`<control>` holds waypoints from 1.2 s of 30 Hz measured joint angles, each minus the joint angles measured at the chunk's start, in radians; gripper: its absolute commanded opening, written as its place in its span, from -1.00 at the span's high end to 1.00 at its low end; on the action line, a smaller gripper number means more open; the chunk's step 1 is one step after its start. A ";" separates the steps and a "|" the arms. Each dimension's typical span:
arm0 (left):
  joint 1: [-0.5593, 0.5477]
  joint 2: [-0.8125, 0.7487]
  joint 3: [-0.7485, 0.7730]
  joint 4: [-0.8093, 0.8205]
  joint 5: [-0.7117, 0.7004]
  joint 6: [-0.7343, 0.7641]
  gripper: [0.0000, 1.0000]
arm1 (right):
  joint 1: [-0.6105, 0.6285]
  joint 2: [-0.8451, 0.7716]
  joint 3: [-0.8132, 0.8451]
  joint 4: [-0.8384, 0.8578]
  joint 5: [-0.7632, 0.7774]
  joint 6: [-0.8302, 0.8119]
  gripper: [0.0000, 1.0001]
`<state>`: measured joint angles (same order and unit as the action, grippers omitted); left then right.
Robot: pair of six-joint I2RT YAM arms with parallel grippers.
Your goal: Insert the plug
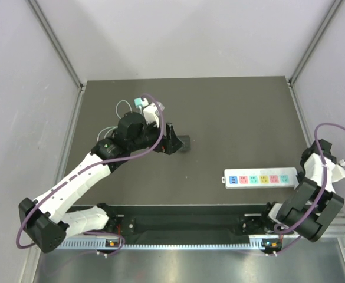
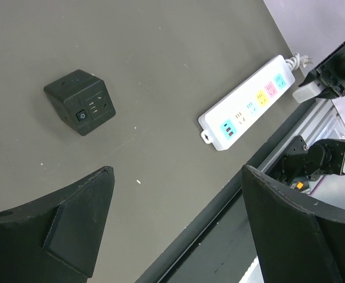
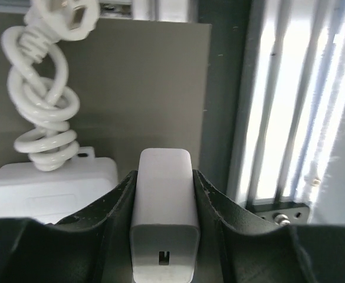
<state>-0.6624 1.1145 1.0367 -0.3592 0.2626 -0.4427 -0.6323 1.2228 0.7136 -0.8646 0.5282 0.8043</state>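
A white plug (image 3: 163, 218), a blocky adapter, sits clamped between the fingers of my right gripper (image 3: 164, 174). That gripper (image 1: 337, 171) hovers just past the right end of the white power strip (image 1: 260, 177), whose sockets are coloured. The strip's end (image 3: 48, 186) and its coiled white cord (image 3: 42, 100) lie to the left of the plug. My left gripper (image 2: 177, 171) stands wide open over bare table, with nothing between its fingers. A black cube socket (image 2: 81, 101) rests on the table just ahead of it, also visible from above (image 1: 184, 143).
Loose white cables and a teal piece (image 1: 138, 103) lie at the back left, behind the left arm. A metal rail (image 1: 178, 242) runs along the near edge. Frame posts and grey walls enclose the dark table (image 1: 237, 118).
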 measured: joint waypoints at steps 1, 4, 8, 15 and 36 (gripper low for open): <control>0.000 -0.003 0.000 0.000 -0.004 0.001 -0.85 | 0.000 0.000 -0.004 0.009 -0.016 0.000 1.00; 0.000 -0.013 0.000 0.000 -0.016 0.004 -0.85 | 0.003 0.000 -0.040 0.084 -0.098 -0.008 1.00; 0.000 -0.015 0.000 0.000 -0.022 0.009 -0.85 | 0.055 -0.010 -0.074 0.149 -0.163 -0.007 1.00; 0.000 -0.015 0.000 -0.002 -0.045 0.026 -0.86 | 0.391 -0.004 -0.087 0.297 -0.301 0.086 1.00; 0.000 -0.022 -0.014 0.000 -0.088 0.044 -0.85 | 0.586 0.229 0.340 0.264 -0.662 -0.974 1.00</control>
<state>-0.6624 1.0924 1.0225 -0.3595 0.1749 -0.3985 -0.0463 1.4513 1.0531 -0.6003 -0.1337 -0.1699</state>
